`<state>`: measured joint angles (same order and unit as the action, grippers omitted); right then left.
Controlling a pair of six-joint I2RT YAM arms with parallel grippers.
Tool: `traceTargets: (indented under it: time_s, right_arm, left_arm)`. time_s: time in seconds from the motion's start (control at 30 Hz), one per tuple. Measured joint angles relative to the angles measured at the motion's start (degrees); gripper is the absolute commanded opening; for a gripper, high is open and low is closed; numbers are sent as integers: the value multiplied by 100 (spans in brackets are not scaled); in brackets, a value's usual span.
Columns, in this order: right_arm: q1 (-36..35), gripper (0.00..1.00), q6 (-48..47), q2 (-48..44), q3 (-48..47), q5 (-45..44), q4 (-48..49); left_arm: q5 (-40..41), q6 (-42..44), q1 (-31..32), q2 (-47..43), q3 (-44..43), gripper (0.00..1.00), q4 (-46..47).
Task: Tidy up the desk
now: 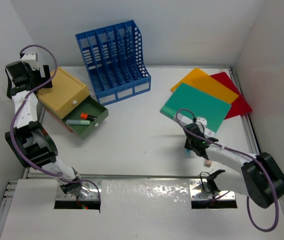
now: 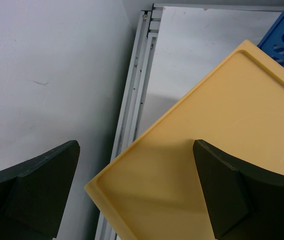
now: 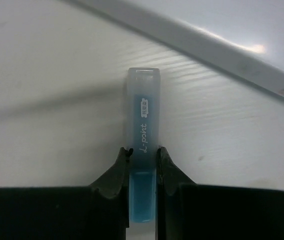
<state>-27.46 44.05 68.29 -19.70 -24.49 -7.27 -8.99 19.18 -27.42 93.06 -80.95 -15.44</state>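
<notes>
The right gripper clamped a blue highlighter over the white, walled-in surface, near a green folder. The left gripper hung wide open above the yellow drawer box at far left.

I see my white bench carrying three groups. At eleven o'clock stands a blue file rack. At ten o'clock, just beside it, sits a yellow drawer box with its green drawer pulled open. At two o'clock lie overlapping folders: green folder over orange folder over red folder.
</notes>
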Motion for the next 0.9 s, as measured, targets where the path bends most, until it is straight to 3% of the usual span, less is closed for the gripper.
traceTargets:
  time_s: [0.13, 0.23, 0.4, 0.7, 0.9]
  right_arm:
    - [-1388, 0, -719, 11, -304, 24, -92]
    - [-2048, 0, -1464, 107, -868, 190, 168]
    - [-2378, 0, -2658, 901, -2114, 525, 1003]
    - [-2761, 0, -4594, 4188, -6135, 2055, 2651]
    - [-2894, 0, -5182, 5788, -7696, 2970, 3147]
  left_arm:
    - [9, 0, 0, 0, -2, 97, -4]
    - [22, 0, 0, 0, -2, 97, -7]
    - [48, -4, 2, 0, -7, 97, -20]
    - [111, -11, 13, 11, -39, 97, -70]
    - [179, 4, 46, 11, -39, 97, -66]
